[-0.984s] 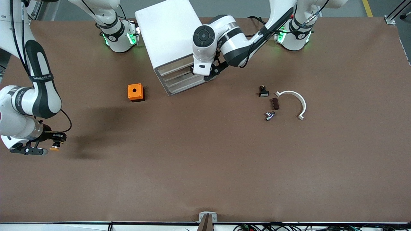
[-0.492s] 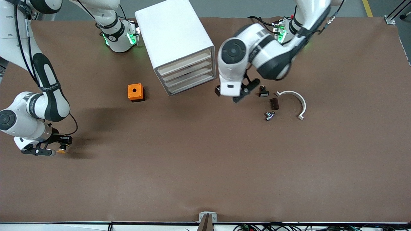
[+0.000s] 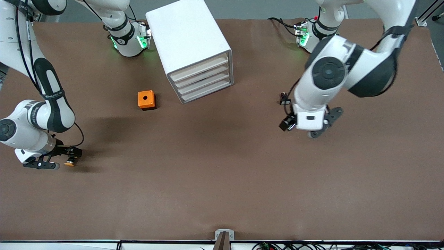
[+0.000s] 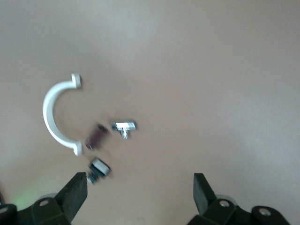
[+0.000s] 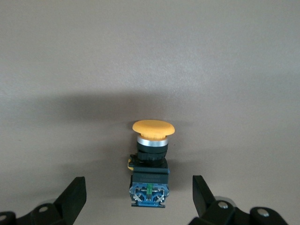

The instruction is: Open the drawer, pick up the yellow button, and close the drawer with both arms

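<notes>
Orange-capped button (image 5: 149, 161) lying on desk (image 3: 222, 173) between open right gripper (image 5: 138, 199) fingers; left gripper (image 4: 140, 197) spread open over white clamp (image 4: 56, 115).

High front camera facing both arms, wrist cameras looking down close (table (image 3: 222, 180) shared)

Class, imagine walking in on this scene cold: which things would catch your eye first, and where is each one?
Probably the big white cabinet between the arms' bases, its four drawers shut, with the orange cube beside it toward the right arm's end. Then the right gripper, open around the button lying on the table at that end. The left gripper hangs open over the small parts near the white curved clamp.
</notes>
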